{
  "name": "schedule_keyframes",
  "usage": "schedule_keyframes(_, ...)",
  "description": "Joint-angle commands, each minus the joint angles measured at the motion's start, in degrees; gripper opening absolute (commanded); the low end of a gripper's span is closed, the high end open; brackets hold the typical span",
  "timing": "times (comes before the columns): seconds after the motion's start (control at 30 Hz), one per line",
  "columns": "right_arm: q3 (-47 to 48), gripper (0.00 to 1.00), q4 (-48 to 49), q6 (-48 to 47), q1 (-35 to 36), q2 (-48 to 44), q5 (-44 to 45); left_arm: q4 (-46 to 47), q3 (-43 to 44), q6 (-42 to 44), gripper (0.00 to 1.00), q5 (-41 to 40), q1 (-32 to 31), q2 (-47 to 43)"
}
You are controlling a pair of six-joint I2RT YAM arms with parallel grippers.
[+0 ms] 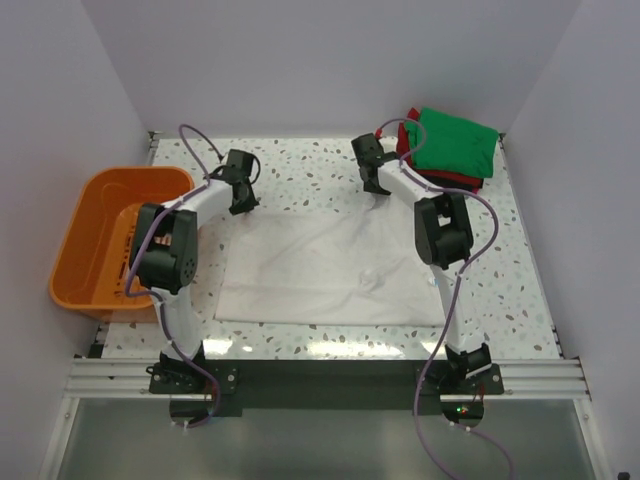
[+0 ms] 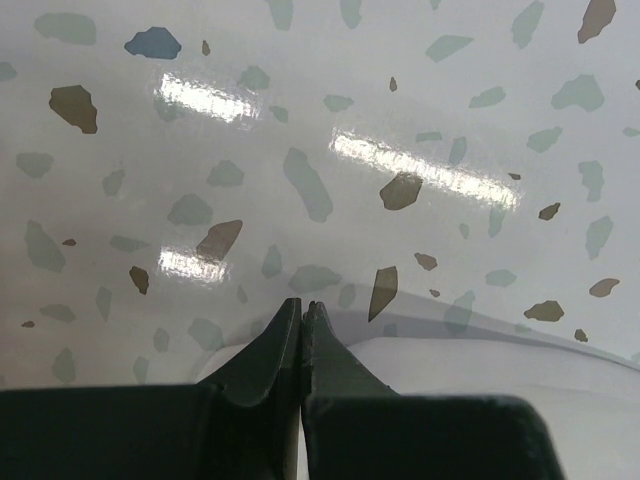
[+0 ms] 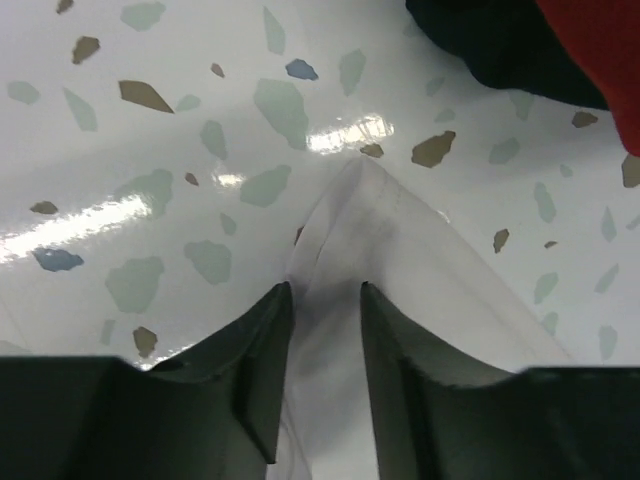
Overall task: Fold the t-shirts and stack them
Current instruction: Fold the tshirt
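An off-white t-shirt lies spread flat on the speckled table. My left gripper sits at its far left corner, jaws pressed together, with the cloth running up under the fingers and a thin sliver of it between them. At the far right corner my right gripper is open. Its fingers straddle a raised ridge of the white cloth, with a gap still showing. A folded green t-shirt tops a stack at the back right, over red and dark t-shirts.
An orange plastic basket stands on the table at its left edge, beside the left arm. White walls close in the back and both sides. The stack lies just right of my right gripper. A metal rail runs along the near edge.
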Motion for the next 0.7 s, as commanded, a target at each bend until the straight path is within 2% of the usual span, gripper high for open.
schedule_keyframes(0.0, -2.34, 0.35, -0.76, 0.32, -0.40, -3.58, 3.20, 2.55, -0.67, 1.19, 0.00, 0.74, 0.14, -3.74)
schedule_keyframes(0.03, -2.26, 0.27, -0.94, 0.23, -0.31, -3.67, 3.03, 2.64, -0.75, 1.19, 0.00, 0.92, 0.14, -3.91)
schedule_keyframes(0.1, -2.43, 0.20, -0.68, -0.03, -0.31, -4.29, 3.29, 2.81, -1.11, 1.28, 0.00, 1.19, 0.14, -4.26)
schedule_keyframes(0.13, -2.34, 0.06, -0.50, -0.38, -0.23, -4.37, 3.38, 3.16, -1.28, 1.45, 0.00, 1.36, 0.06, -4.44)
schedule_keyframes(0.17, -2.43, 0.00, -0.33, -0.56, -0.31, -4.55, 3.73, 3.34, -1.54, 1.54, 0.00, 1.45, 0.05, -4.70)
schedule_keyframes(0.43, -5.23, 0.00, 3.62, -2.67, -0.14, -10.34, 3.21, 4.31, -2.86, 1.98, 0.00, 3.03, 0.14, -6.99)
schedule_keyframes(0.53, -13.12, 0.00, 8.70, -4.07, 0.39, -16.22, 3.03, 4.92, -4.61, 1.98, 0.00, 3.21, 0.14, -8.22)
schedule_keyframes(0.67, -19.47, 0.00, 10.31, -4.52, 1.09, -21.51, 2.50, 5.89, -6.12, 2.16, 0.00, 4.35, 0.14, -9.45)
